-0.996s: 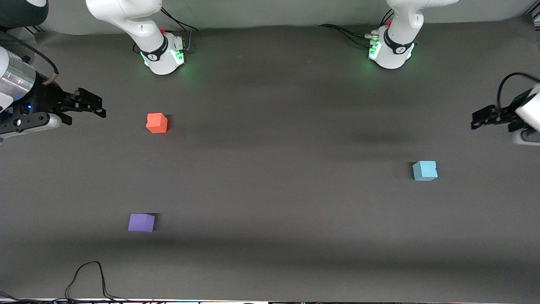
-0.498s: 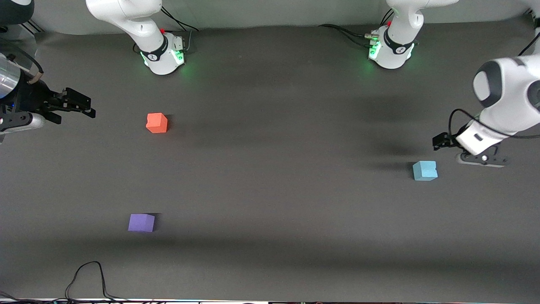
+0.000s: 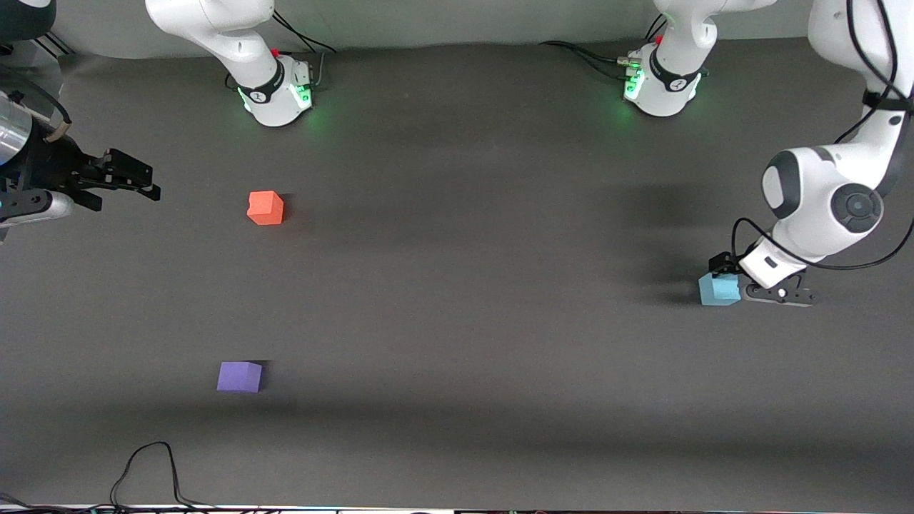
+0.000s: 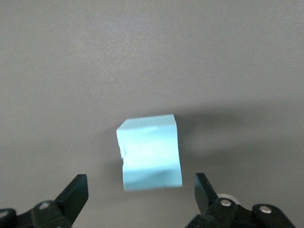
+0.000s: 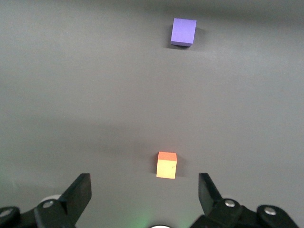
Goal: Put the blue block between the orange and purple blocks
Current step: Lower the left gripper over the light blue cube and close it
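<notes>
- Near the tabletop's front edge, toward the right arm's end: purple block (image 3: 239,377), alone, untouched.
- Farther in, toward the left arm's end: blue block (image 3: 717,290) flat on the tabletop, now with the left gripper (image 3: 739,280) still coming down above it; a second ago off by the table's end edge, since swung in and lowered.
- Jaws spread wide either side of the cube in the left wrist view, fingertips (image 4: 78,190) not yet touching it; nothing held.
- Judged: reach still under way, closing on the cube next, then a long carry to the gap between the other two.
- Farther still, toward the right arm's end: orange block (image 3: 265,208), unmoved, well apart from the purple one.
- Right gripper (image 3: 132,182) waiting over the tabletop's end edge, drawn back a little, jaws wide, empty.
- Surface: dark grey matte mat (image 3: 457,343), soft shadows; black cable (image 3: 146,467) looping at the front edge; pale wall along the rear edge.
</notes>
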### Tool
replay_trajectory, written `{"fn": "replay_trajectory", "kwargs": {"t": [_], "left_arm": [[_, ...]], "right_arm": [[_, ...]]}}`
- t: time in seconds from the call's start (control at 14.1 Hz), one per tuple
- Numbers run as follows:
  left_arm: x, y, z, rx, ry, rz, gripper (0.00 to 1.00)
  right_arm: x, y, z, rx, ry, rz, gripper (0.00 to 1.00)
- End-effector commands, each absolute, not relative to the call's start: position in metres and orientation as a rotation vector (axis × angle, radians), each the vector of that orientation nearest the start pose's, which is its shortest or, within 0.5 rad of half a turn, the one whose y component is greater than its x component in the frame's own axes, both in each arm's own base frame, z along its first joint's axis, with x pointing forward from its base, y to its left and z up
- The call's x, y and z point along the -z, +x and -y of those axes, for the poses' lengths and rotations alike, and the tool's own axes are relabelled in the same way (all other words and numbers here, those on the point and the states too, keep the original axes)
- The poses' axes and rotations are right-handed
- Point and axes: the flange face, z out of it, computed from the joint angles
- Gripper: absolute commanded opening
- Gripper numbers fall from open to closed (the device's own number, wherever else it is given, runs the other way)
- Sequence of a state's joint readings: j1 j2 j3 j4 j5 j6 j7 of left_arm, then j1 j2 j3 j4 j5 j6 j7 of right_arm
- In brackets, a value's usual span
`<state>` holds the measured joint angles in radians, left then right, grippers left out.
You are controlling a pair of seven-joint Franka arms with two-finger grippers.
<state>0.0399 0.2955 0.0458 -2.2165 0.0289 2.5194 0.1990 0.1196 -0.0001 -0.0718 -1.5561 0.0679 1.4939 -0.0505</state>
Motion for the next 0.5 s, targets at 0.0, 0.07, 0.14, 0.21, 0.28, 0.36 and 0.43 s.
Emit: {"fn": "replay_trajectory", "kwargs": {"t": [0.0,0.07,0.14,0.21,0.28,0.36,0.43], "left_arm": [[-0.21,0.556,-0.044,0.043,-3.088,-0.254,1.0],[-0.201,0.558,-0.044,0.06,-3.086,-0.255,1.0],[-0.193,0.559,-0.042,0.065,-3.085,-0.261,1.0],[-0.188,0.56,-0.042,0.067,-3.085,-0.262,1.0],[-0.184,0.559,-0.043,0.058,-3.085,-0.26,1.0],[-0.186,0.562,-0.043,0.064,-3.084,-0.26,1.0],[-0.187,0.563,-0.043,0.069,-3.085,-0.255,0.85]], "right_arm": [[-0.626,0.55,-0.039,-0.104,-3.068,0.161,1.0],[-0.624,0.55,-0.038,-0.109,-3.068,0.161,1.0],[-0.624,0.55,-0.037,-0.108,-3.068,0.163,1.0],[-0.623,0.55,-0.036,-0.111,-3.068,0.166,1.0],[-0.623,0.55,-0.036,-0.11,-3.067,0.17,1.0],[-0.623,0.55,-0.036,-0.11,-3.067,0.173,1.0],[-0.623,0.55,-0.036,-0.113,-3.067,0.173,1.0]]}}
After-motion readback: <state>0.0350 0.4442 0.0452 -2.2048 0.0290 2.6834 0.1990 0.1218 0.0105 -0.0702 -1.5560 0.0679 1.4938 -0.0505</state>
